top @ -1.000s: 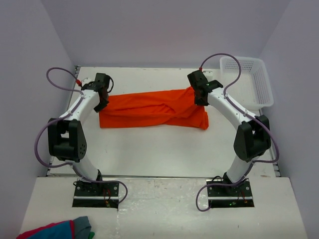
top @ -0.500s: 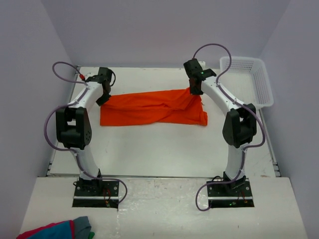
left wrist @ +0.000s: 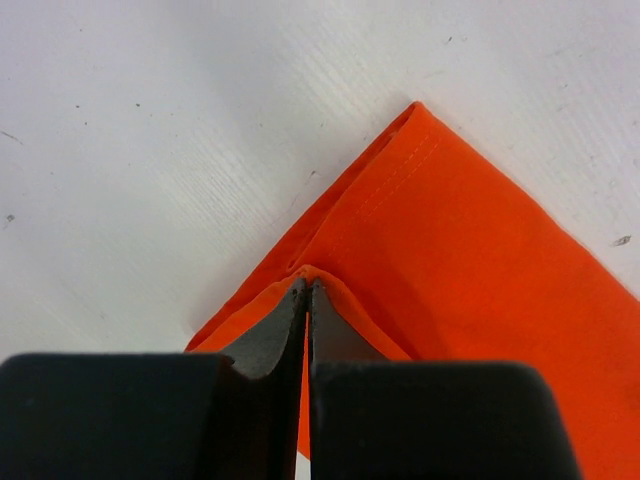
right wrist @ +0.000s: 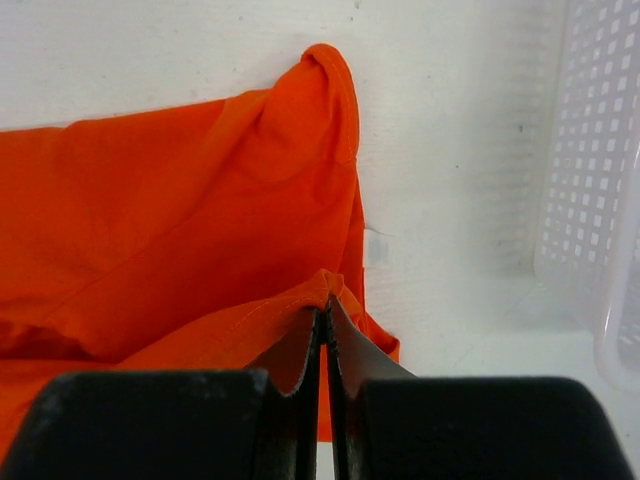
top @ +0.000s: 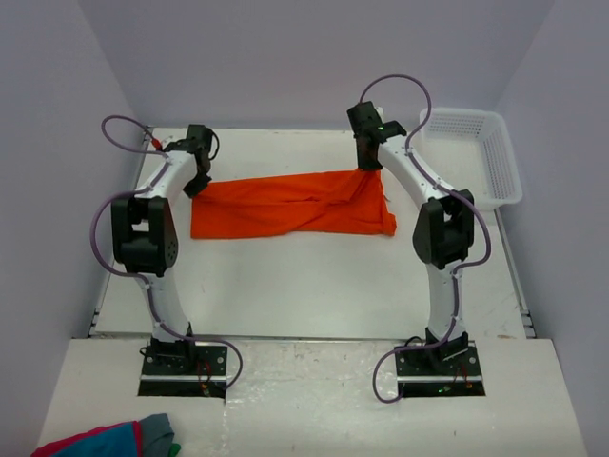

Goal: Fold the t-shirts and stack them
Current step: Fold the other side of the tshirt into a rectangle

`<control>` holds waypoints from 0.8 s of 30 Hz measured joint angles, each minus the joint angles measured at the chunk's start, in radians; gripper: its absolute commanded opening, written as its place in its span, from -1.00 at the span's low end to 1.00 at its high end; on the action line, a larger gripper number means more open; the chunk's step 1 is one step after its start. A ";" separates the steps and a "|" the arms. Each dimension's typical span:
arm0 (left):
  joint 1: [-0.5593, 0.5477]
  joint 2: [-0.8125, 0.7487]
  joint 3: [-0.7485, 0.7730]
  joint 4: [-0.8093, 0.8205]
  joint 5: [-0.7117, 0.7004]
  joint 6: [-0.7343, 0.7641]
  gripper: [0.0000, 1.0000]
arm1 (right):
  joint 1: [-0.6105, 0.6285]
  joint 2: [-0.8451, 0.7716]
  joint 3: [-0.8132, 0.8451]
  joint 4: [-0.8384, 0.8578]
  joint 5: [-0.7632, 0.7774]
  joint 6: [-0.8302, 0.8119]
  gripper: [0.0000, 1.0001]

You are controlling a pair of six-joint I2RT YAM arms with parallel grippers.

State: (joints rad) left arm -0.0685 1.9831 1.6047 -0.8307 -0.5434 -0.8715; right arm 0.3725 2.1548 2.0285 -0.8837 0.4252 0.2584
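- white tabletop (top: pixel 285 286): bright orange thin-cloth t-shirt (top: pixel 285 205) lies across its far half, stretched left to right, rumpled, folded over itself
- white perforated plastic basket (top: pixel 504 162): far right corner, apart from the shirt
- left gripper (left wrist: pixel 308 290): jaws pinched together on a cloth edge at the shirt's far-left corner
- right gripper (right wrist: pixel 325 310): jaws clamped on a cloth edge at the shirt's far-right end, near the basket

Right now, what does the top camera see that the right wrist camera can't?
Only the top view shows the whole plain bright orange cloth t-shirt end to end, the left gripper, and the red, blue and grey cloth bundle. Both views show the right gripper pinched shut on the shirt's edge. Both show the shirt and the white plastic mesh basket.
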 measured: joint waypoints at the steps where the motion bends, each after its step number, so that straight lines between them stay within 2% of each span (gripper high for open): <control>1: 0.001 0.002 0.007 -0.001 0.000 0.000 -1.00 | 0.000 0.010 0.018 0.000 -0.002 -0.006 -1.00; 11: 0.009 0.041 0.005 0.005 0.006 -0.007 -1.00 | -0.016 0.072 0.080 -0.005 -0.054 -0.049 -0.99; 14: 0.009 0.041 -0.019 0.006 0.006 -0.009 -0.88 | -0.019 0.105 0.080 0.006 -0.078 -0.063 -0.94; 15: 0.010 0.041 -0.025 0.006 0.006 -0.009 -0.85 | -0.019 0.117 0.081 0.014 -0.085 -0.069 -0.87; 16: 0.010 0.041 -0.031 0.008 0.007 -0.010 -0.68 | -0.019 0.130 0.082 0.020 -0.100 -0.074 -0.82; 17: 0.010 0.041 -0.036 0.009 0.008 -0.011 -0.31 | -0.020 0.144 0.085 0.027 -0.109 -0.080 -0.74; 18: 0.011 0.041 -0.043 0.013 0.011 -0.008 -0.20 | -0.020 0.155 0.089 0.040 -0.126 -0.089 -0.63; 20: 0.013 0.040 -0.060 0.029 0.013 -0.024 -0.16 | -0.020 0.182 0.104 0.050 -0.142 -0.097 -0.54; 24: 0.016 0.003 -0.130 0.069 0.011 -0.034 -0.12 | -0.021 0.216 0.133 0.122 -0.185 -0.129 0.27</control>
State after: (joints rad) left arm -0.0525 1.9858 1.4750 -0.7620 -0.5320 -0.9058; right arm 0.3515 2.3711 2.1612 -0.7612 0.2405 0.1299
